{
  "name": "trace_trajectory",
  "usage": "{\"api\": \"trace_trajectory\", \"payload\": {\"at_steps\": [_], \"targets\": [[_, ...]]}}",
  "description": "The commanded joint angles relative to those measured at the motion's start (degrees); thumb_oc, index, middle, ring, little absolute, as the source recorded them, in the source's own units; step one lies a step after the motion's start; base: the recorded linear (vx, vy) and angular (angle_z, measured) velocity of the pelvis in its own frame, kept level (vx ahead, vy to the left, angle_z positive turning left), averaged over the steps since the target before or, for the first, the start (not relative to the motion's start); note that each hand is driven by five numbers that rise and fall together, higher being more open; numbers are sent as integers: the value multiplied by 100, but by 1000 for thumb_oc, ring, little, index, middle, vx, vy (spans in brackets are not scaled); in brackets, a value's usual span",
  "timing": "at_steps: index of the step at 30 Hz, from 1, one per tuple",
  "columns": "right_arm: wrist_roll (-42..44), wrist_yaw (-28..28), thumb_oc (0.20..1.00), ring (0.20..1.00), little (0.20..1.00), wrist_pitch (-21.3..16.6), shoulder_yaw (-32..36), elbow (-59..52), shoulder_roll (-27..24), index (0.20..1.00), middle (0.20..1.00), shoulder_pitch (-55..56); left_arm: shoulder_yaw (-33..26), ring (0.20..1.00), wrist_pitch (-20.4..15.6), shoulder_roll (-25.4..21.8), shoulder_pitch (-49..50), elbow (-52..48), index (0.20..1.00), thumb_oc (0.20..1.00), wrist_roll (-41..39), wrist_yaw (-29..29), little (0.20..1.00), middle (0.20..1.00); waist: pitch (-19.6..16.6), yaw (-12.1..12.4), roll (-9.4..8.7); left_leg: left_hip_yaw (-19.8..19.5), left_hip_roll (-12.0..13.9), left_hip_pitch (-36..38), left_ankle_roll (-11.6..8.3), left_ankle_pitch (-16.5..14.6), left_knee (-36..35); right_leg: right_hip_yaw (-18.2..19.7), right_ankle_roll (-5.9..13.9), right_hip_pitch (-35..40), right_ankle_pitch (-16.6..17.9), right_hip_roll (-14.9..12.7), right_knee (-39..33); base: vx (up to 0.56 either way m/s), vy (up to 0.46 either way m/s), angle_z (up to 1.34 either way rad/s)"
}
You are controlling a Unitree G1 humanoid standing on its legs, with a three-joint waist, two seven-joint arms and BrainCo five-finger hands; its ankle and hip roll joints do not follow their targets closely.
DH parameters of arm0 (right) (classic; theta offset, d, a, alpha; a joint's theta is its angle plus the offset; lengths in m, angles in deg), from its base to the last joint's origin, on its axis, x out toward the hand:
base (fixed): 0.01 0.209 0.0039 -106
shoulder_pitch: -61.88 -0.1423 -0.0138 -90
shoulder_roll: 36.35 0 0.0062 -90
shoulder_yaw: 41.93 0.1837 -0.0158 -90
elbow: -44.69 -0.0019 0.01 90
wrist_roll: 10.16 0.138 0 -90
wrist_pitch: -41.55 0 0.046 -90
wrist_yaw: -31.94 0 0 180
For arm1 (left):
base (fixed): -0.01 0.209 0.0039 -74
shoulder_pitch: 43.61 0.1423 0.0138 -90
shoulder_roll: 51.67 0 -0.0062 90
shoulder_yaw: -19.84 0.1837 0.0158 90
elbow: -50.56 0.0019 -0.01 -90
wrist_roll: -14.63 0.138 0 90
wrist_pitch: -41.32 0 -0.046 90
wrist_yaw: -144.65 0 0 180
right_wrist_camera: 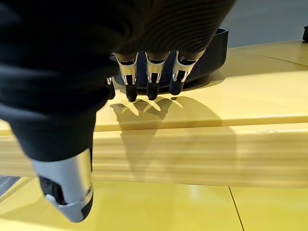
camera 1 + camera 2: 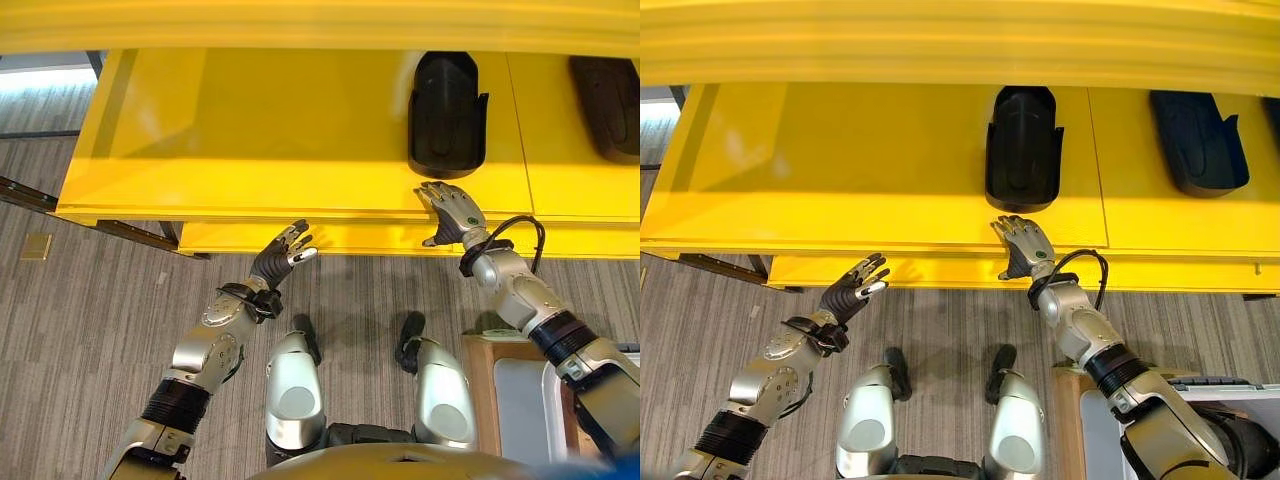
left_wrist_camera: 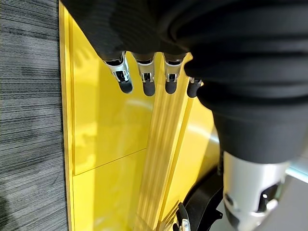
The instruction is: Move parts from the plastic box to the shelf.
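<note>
Black part (image 2: 1023, 148) lies on shelf (image 2: 840, 170), seemingly just beyond released, empty right hand (image 2: 1023, 245).

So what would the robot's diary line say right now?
black part on yellow shelf | right hand open, empty, just short of it | left hand open, empty, at shelf front | second part farther right

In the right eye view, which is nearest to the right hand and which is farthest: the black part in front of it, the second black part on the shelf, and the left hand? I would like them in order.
From the right hand:
1. Black part, on the yellow shelf just beyond the fingertips.
2. Left hand, off to the left, below the shelf edge.
3. Second black part, farther right along the shelf.
</note>
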Motion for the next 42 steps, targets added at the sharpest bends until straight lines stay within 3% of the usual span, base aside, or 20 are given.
{"api": "trace_trajectory", "payload": {"at_steps": [1, 18, 42], "targets": [[179, -264, 1000, 1000, 1000, 267, 128, 372, 126, 1000, 1000, -78, 130, 1000, -93, -156, 111, -267, 1000, 1000, 136, 105, 1000, 1000, -108, 140, -66, 12, -174, 107, 198, -132, -12, -205, 578, 204, -600, -298, 758, 0, 0, 0], [289, -528, 1000, 1000, 1000, 406, 160, 594, 0, 1000, 1000, -482, 155, 1000, 79, -236, 18, -258, 1000, 1000, 136, 186, 1000, 1000, -103, 194, -80, -8, -116, 121, 155, -84, -4, -261, 571, 252, -579, -307, 767, 0, 0, 0], [390, -755, 1000, 1000, 1000, 324, 137, 950, -368, 1000, 1000, -933, 196, 1000, 177, -311, -107, -183, 1000, 1000, 100, 264, 1000, 1000, -104, 242, -84, -22, -24, 106, 103, -66, 72, -335, 545, 261, -600, -345, 853, 1, -1, 1]]}}
